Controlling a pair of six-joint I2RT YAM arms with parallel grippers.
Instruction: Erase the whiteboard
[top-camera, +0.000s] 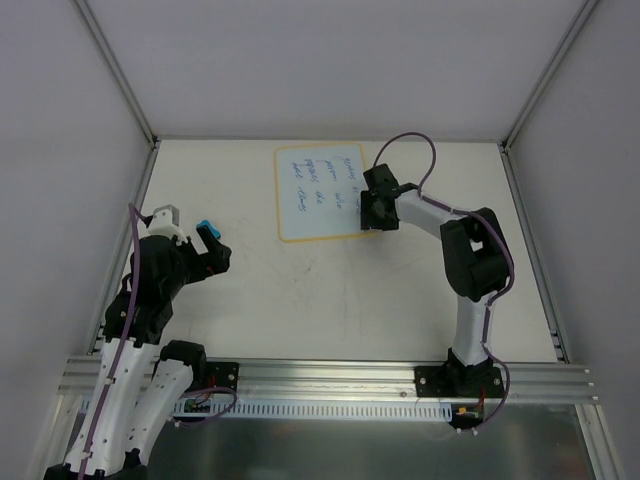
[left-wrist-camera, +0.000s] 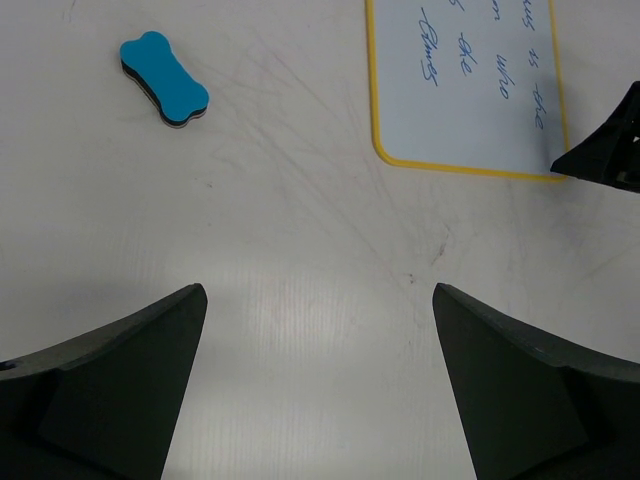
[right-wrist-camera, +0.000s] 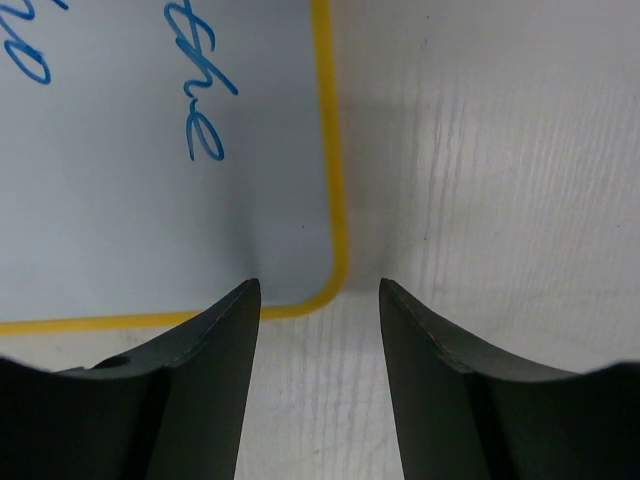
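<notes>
Left arm (top-camera: 150, 285) and right arm (top-camera: 470, 265) both white tube links with chunky black joint housings, thin purple cable (top-camera: 411, 135) looping along each, black base plate (top-camera: 455, 378) at the foot, matte dark-grey wedge fingers (left-wrist-camera: 110, 390) with smooth plain faces tapering to rounded tips.

Pale blue-white rectangular whiteboard with thin yellow-orange border (top-camera: 318, 192): smooth, faint sheen, looks like coated plastic. White table top (top-camera: 330, 290): matt, fine linear grain, scuffed with grey streaks. Blue bone-shaped eraser block (left-wrist-camera: 164, 79): soft-looking matt top, dark layer under it. Left gripper (left-wrist-camera: 320, 290) and right gripper (right-wrist-camera: 320, 284): matt black plastic fingers, slightly grainy faces. Ribbed silver rail at near edge (top-camera: 330, 378): brushed metal, looks like aluminium.
</notes>
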